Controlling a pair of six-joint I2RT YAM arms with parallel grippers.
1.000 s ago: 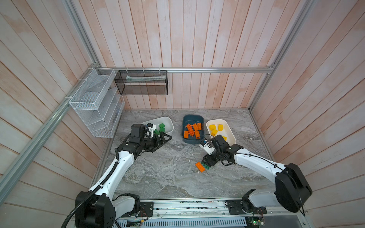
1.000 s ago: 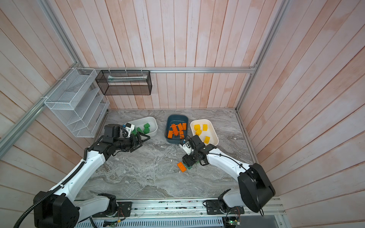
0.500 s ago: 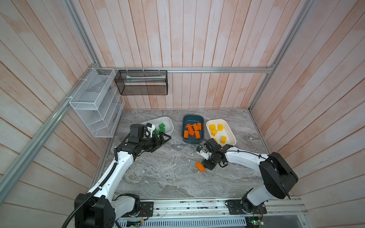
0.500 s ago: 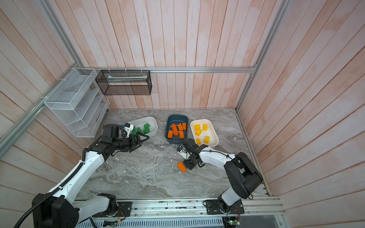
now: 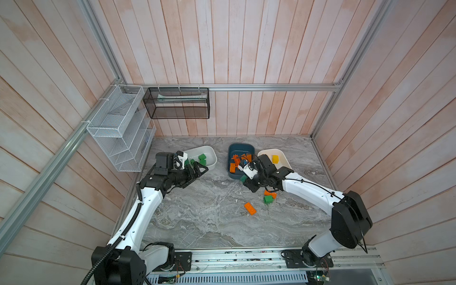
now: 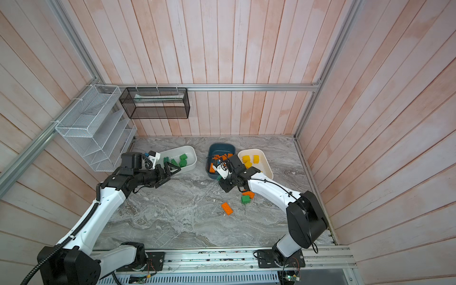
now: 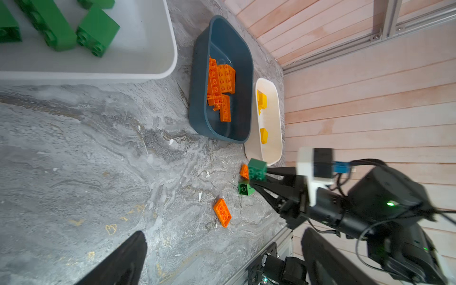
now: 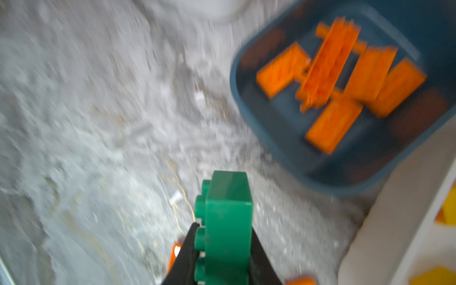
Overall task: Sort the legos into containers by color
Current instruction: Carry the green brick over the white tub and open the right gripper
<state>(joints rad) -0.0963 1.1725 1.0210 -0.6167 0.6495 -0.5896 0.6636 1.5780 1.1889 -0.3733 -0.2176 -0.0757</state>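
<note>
My right gripper [image 5: 244, 179] is shut on a green lego [image 8: 227, 217], held well above the table by the near corner of the teal container [image 5: 241, 145], which holds several orange legos [image 7: 220, 81]. On the right, a white container [image 5: 286, 160] holds yellow legos [image 6: 251, 159]. A second white container [image 5: 214, 160], at the left, holds green legos [image 5: 202, 159]. My left gripper [image 5: 201, 170] hangs open and empty beside its near rim. An orange flat lego [image 5: 250, 208], a green lego [image 5: 268, 199] and another orange lego [image 5: 271, 194] lie loose on the table.
A white wire rack [image 5: 118, 128] hangs on the left wall and a black mesh basket [image 5: 177, 103] on the back wall. A metal rail [image 5: 246, 256] runs along the table's front edge. Wooden walls close in the marble table [image 5: 197, 217].
My right gripper has shut on a green lego from the loose group and carried it up and back toward the teal container. The left arm has barely moved.
</note>
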